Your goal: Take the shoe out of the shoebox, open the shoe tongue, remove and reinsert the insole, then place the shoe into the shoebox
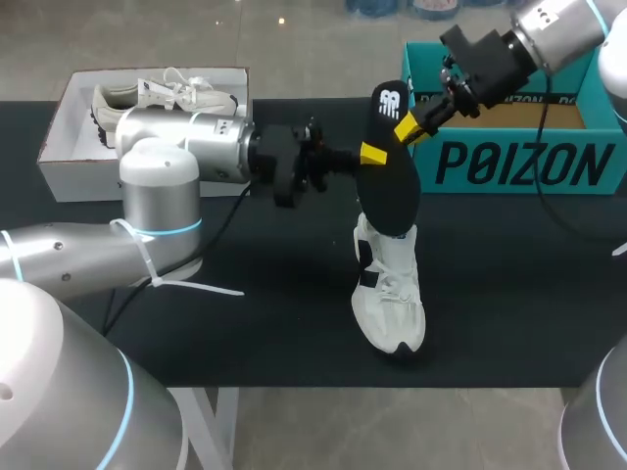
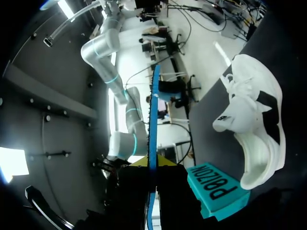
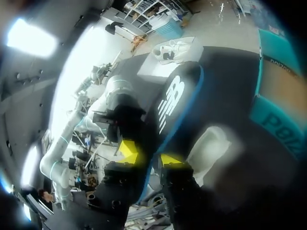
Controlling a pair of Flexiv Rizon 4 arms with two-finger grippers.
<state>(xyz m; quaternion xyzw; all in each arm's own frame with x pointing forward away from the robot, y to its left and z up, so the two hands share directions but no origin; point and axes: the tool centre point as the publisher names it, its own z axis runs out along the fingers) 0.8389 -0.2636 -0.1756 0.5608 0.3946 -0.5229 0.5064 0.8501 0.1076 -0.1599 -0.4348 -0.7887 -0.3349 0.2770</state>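
Observation:
A black insole [image 1: 392, 176] with a white logo stands upright in the air above the white shoe [image 1: 390, 294], which lies on the dark table. My left gripper [image 1: 370, 155] reaches in from the left and is shut on the insole's near edge. In the left wrist view the insole [image 2: 153, 120] runs edge-on between that gripper's [image 2: 152, 165] fingers, with the shoe [image 2: 254, 129] off to the side. My right gripper [image 1: 407, 127] comes from the back right at the insole's heel end. Its fingers [image 3: 128, 148] stand slightly apart with the insole [image 3: 175, 96] between them.
The teal shoebox [image 1: 519, 162] stands open at the back right, behind the right arm. A white box [image 1: 69, 147] at the back left holds another white shoe [image 1: 162, 98]. Dark table surface lies around the shoe.

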